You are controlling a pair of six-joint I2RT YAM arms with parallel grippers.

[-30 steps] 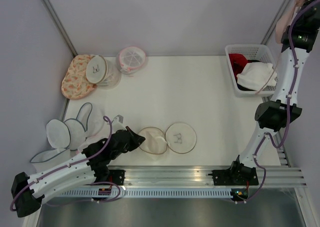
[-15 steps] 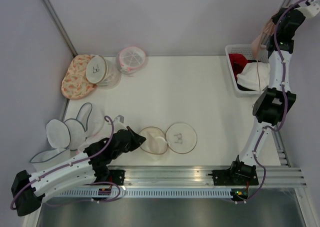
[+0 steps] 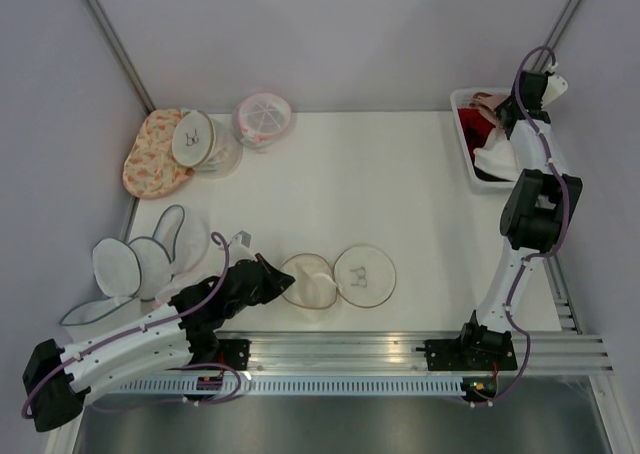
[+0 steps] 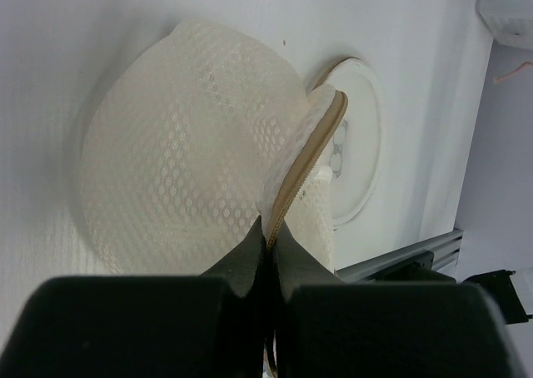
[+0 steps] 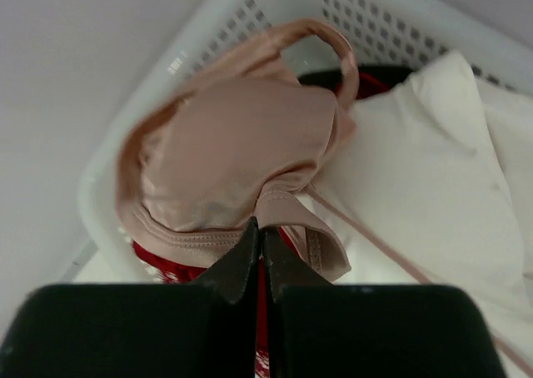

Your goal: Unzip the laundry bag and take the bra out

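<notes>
left hand (image 4: 268,231) pinched shut on laundry bag (image 4: 183,170) rim, right hand (image 5: 259,228) clamped on bra (image 5: 241,145) over basket (image 5: 200,45)

You have 1 basket (image 5: 208,37), upper right, w/ 4 garments: bra (image 5: 233,145), white garment (image 5: 416,170), red garment (image 5: 154,261), black garment. Round bags: 2 laundry bags (image 3: 365,274) btm centre; 3 upper left: orange floral bag (image 3: 150,159), pink-trimmed bag (image 3: 264,117), cream disc (image 3: 193,137). Grey-trimmed mesh pieces (image 3: 135,264) at left: count unclear.
</notes>
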